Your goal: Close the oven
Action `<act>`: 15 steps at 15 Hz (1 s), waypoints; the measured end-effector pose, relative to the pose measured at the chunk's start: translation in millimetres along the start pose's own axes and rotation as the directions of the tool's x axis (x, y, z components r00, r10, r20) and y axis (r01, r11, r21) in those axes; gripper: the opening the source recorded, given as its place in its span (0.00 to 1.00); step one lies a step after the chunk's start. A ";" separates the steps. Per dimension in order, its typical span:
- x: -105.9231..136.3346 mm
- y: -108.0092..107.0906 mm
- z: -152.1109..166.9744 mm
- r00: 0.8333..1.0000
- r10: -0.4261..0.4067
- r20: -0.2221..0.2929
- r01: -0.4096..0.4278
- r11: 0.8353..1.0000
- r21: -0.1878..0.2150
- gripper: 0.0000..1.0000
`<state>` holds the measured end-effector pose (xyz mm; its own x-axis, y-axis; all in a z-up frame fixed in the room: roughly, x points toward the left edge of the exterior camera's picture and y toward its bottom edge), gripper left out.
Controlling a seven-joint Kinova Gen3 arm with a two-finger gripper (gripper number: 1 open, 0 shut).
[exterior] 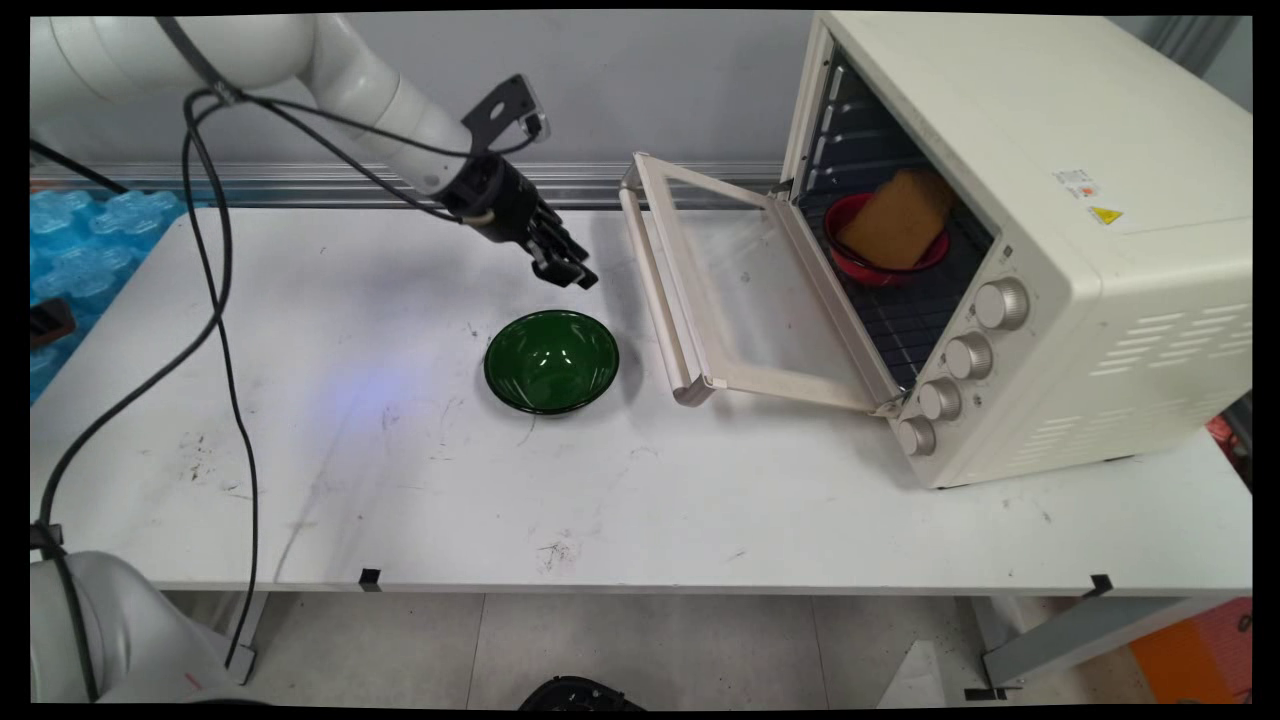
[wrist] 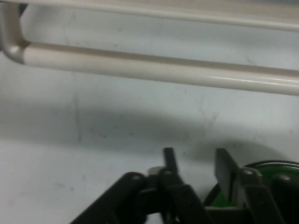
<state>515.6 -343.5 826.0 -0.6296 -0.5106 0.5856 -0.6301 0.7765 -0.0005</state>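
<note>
My black gripper [exterior: 572, 274] hangs above the table, just behind an empty dark green bowl [exterior: 551, 361] and left of the toaster oven's lowered door [exterior: 745, 290]. In the hand view the gripper [wrist: 196, 161] is open with nothing between its fingers [wrist: 226, 168]. The green bowl's rim [wrist: 275, 169] peeks out at the lower right there, and the door's cream handle bar [wrist: 159, 70] crosses the picture ahead. Inside the cream oven [exterior: 1040, 230] a brown slice of bread [exterior: 898, 220] leans in a red bowl [exterior: 868, 265] on the rack.
The oven door's handle [exterior: 660, 290] juts out over the table toward the bowl. Four knobs [exterior: 965, 355] line the oven's front. Blue packs [exterior: 85, 240] lie beyond the table's left end. Black cables [exterior: 225, 330] hang from the arm.
</note>
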 end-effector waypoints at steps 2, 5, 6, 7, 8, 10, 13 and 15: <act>-6.5 0.2 10.5 1.000 0.017 -0.022 -0.017 1.000 -0.005 0.00; -13.6 -0.6 26.4 0.998 0.041 -0.055 -0.041 0.999 -0.008 0.00; -15.1 -0.8 31.9 0.997 0.048 -0.066 -0.049 0.999 -0.010 0.00; -16.3 -0.8 36.2 0.996 0.055 -0.076 -0.056 0.998 -0.013 0.00; -17.2 -0.6 39.5 0.995 0.060 -0.084 -0.061 0.998 -0.016 0.00; -17.8 0.0 45.0 0.993 0.070 -0.099 -0.072 0.997 -0.022 0.00; -18.0 1.1 54.0 0.987 0.096 -0.129 -0.101 0.994 -0.032 0.00; -17.6 1.4 58.2 0.983 0.108 -0.145 -0.115 0.993 -0.035 0.00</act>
<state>499.4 -354.9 768.5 -0.6215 -0.3642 0.6936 -0.5376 0.8423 -0.0395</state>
